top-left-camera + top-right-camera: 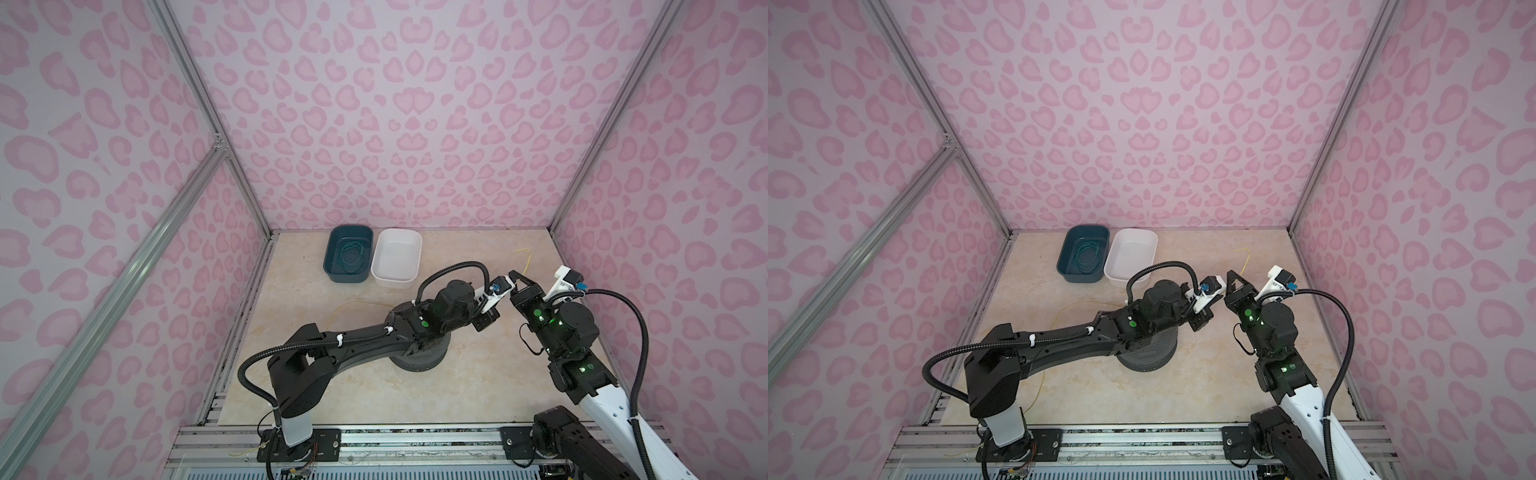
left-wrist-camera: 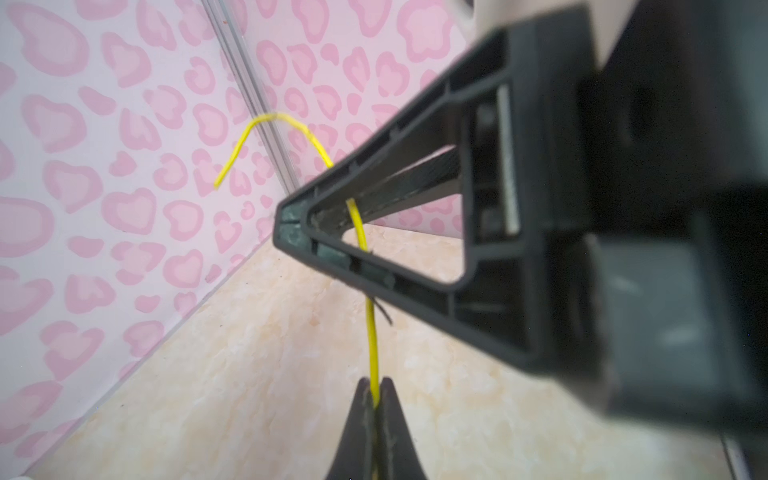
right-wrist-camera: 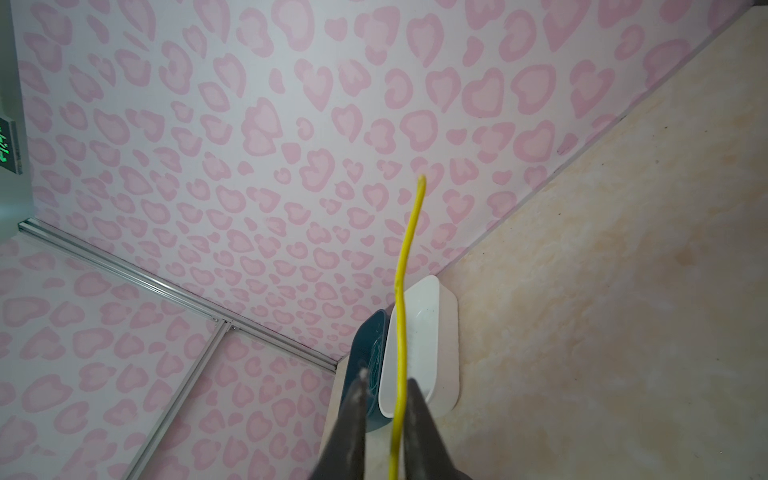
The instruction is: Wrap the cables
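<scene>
Both arms are reaching in, tips meeting right of the white tub [image 1: 397,254]: left pincer [image 2: 376,388] pinching the wire [image 2: 371,332], right pincer [image 3: 386,380] parted around it.

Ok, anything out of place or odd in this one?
One thing: the yellow wire, pinched in the left gripper, trails across the table beneath the left arm. Its loose tail spills over the front edge onto the metal rail by that arm's base instead of staying on the table.
</scene>
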